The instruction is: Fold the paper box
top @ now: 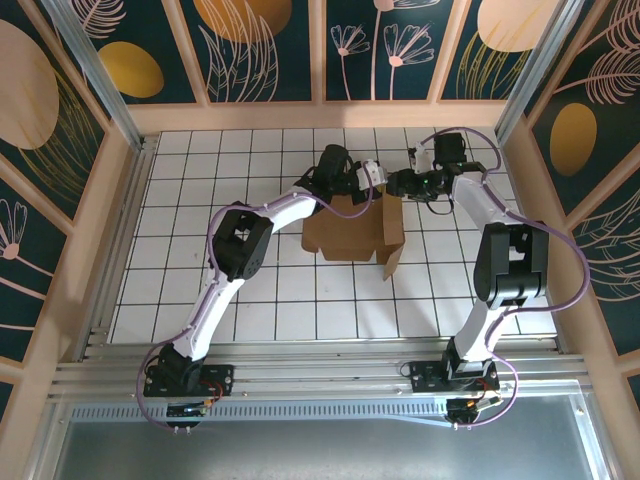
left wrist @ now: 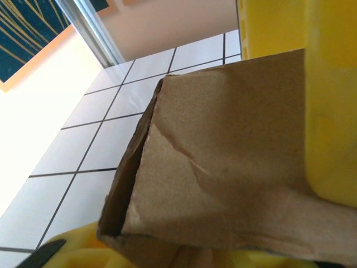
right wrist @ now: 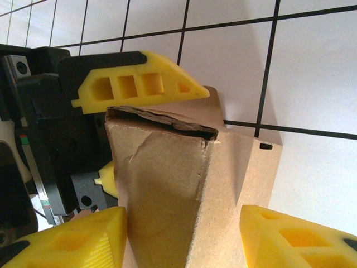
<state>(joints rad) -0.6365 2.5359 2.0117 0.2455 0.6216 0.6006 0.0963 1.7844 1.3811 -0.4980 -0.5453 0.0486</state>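
Right hand (right wrist: 184,223) straddles creased, half-folded brown paper box (right wrist: 167,190); left hand (top: 372,180) too; grips unclear.

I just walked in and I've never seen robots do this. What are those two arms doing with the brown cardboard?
They are folding a paper box on the tiled table. It is only partly shaped, with one flap sticking out. The left end effector looks clamped on a folded-up wall at the far side. The right end effector has its yellow fingers on either side of that same wall.
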